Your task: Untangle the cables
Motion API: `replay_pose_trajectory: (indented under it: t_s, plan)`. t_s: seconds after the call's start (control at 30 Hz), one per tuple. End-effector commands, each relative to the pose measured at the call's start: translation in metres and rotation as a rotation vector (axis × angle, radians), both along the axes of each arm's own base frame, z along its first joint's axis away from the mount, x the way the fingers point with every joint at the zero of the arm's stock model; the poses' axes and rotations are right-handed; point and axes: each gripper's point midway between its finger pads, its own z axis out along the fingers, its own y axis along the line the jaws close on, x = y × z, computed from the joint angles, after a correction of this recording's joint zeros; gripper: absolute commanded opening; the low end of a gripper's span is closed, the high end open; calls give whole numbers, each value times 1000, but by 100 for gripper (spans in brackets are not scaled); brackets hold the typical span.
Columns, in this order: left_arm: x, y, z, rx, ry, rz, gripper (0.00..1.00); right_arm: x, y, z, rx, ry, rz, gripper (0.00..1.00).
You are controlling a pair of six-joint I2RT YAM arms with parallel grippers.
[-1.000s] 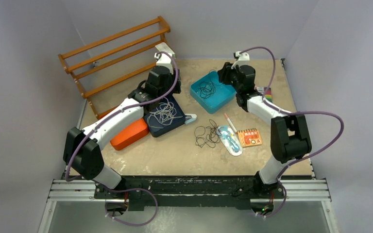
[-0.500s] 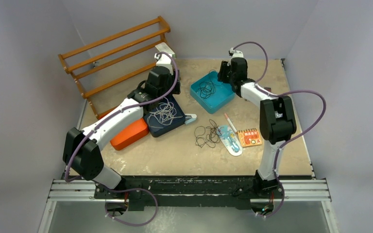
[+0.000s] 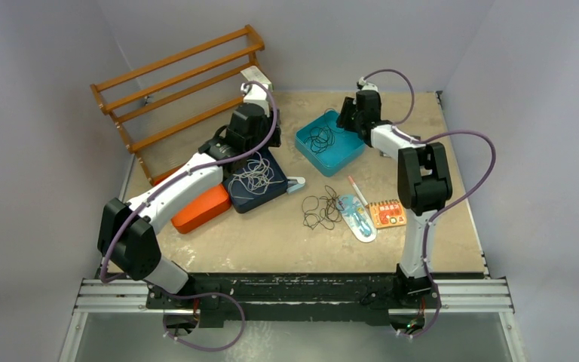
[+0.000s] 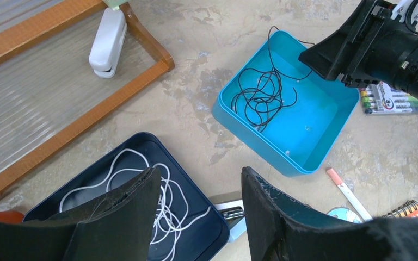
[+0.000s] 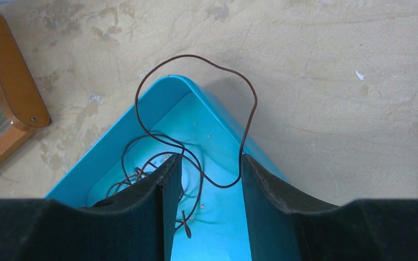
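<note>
Brown cable (image 4: 261,103) overhanging tray (image 4: 250,142) rim, left end effector (image 4: 198,171), right end effector (image 5: 210,159) both released

Cables (image 3: 321,138) lie in left tray (image 3: 271,190), right tray (image 3: 344,155), and on table (image 3: 271,234)

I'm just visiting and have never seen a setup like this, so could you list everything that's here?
table: one, tan, under everything
rack: one, brown wood, back left
navy tray: one, left of centre
teal tray: one, back centre
white cable: one, in the navy tray
dark brown cable: one, in the teal tray, a loop over its rim
black cable: one, loose on the table
box: one, orange, left of the navy tray
pen: one, white and red, centre right
packet: one, blue and white, beside the notebook
notebook: one, orange
markers: one pack, mixed colours, beside the teal tray
left gripper: black, open, above the navy tray
right gripper: black, open, above the teal tray
</note>
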Motion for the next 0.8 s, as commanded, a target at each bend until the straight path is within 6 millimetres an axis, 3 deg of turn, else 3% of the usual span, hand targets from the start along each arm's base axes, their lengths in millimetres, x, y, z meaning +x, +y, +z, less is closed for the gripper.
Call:
replay_pose_trajectory:
  t_s: [0.0, 0.6, 0.77]
  plan:
    - [-2, 0, 28, -30, -68, -5, 56, 17, -3, 23, 23, -52, -44, 47]
    - [-1, -3, 26, -33, -63, -14, 55, 18, -7, 2, 1, -9, -59, 46]
    - [-1, -3, 25, -31, -62, -16, 55, 24, -7, -1, -7, -19, -58, 39]
